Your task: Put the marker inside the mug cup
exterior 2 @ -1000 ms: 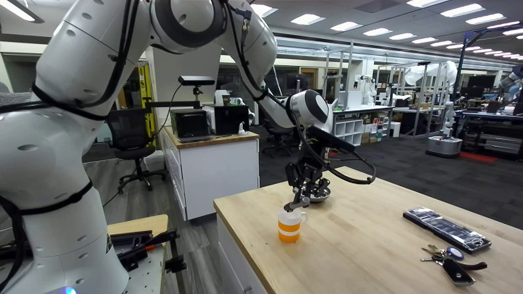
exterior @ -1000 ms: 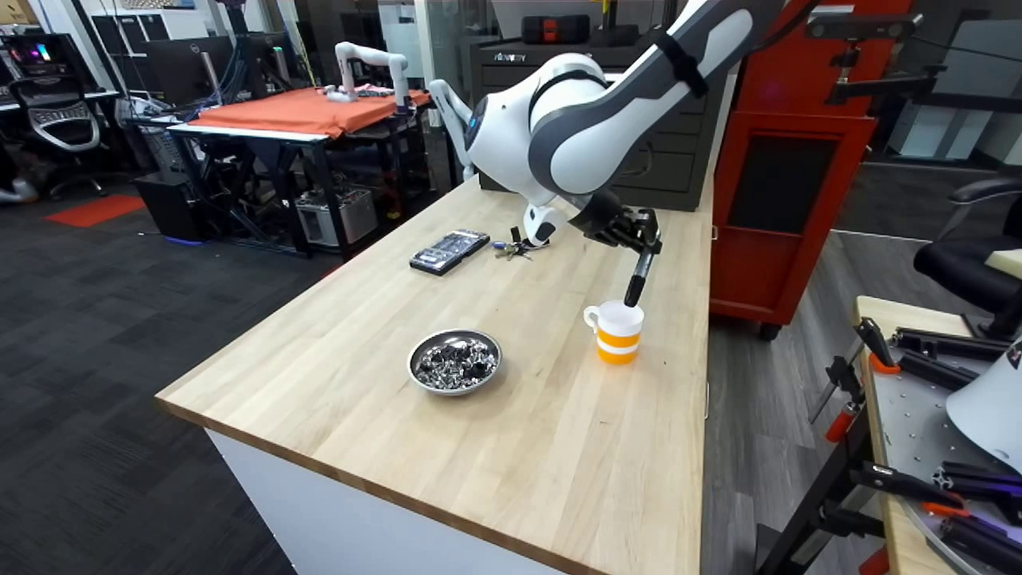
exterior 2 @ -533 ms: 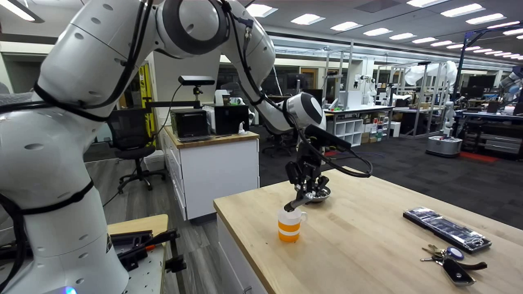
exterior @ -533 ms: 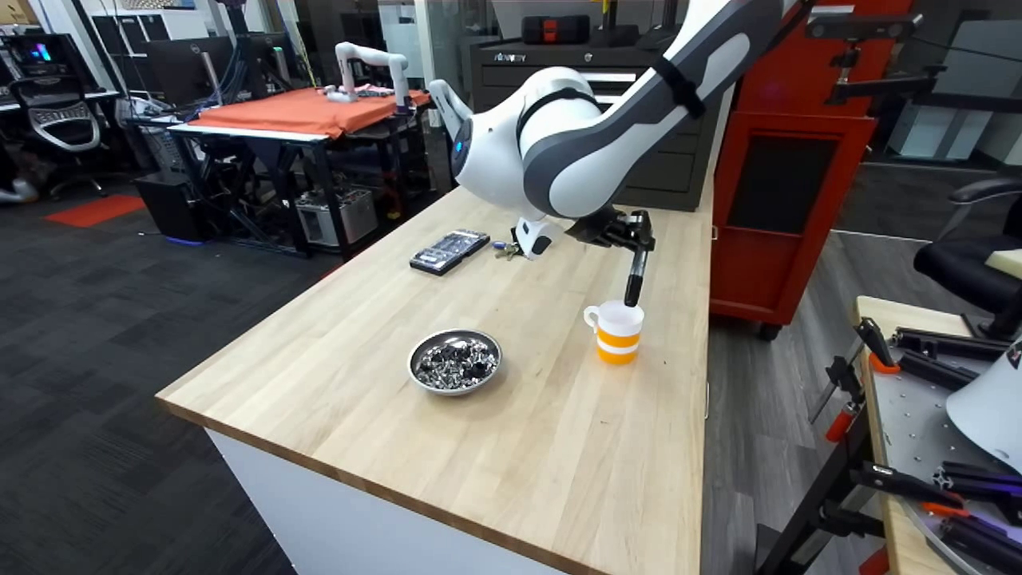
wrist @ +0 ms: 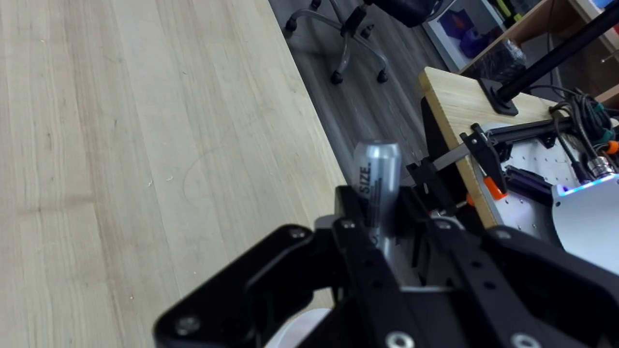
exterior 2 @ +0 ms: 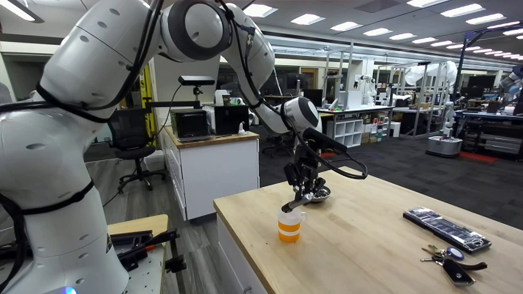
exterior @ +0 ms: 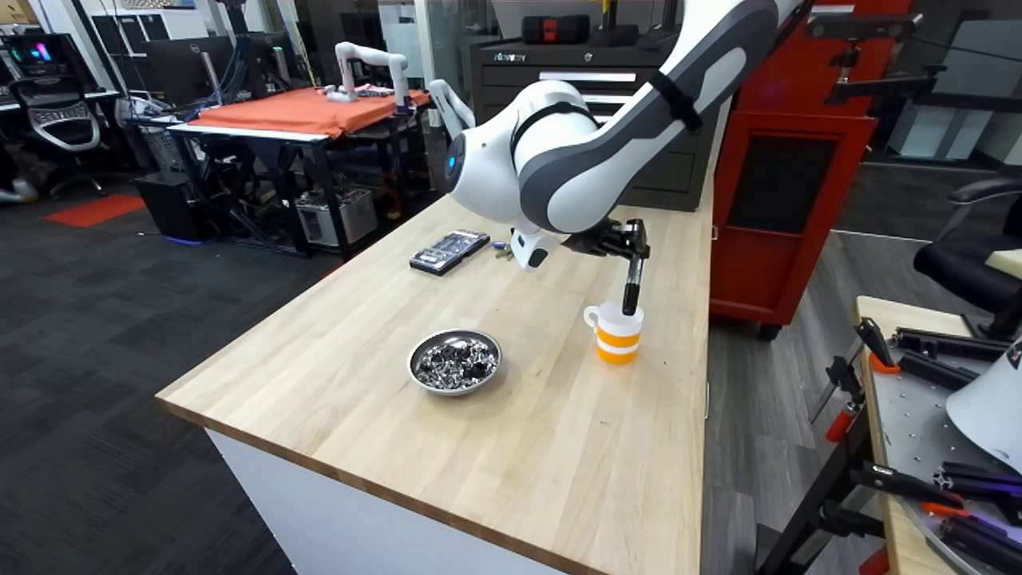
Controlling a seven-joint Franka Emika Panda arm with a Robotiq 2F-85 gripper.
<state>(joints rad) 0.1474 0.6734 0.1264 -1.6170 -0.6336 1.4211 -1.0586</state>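
Over the table, the tool pinches the marker. The marker's dark end points down at the orange mug cup.

The table bears a mug below the gripper; bowl, case and keys lie well apart from it.
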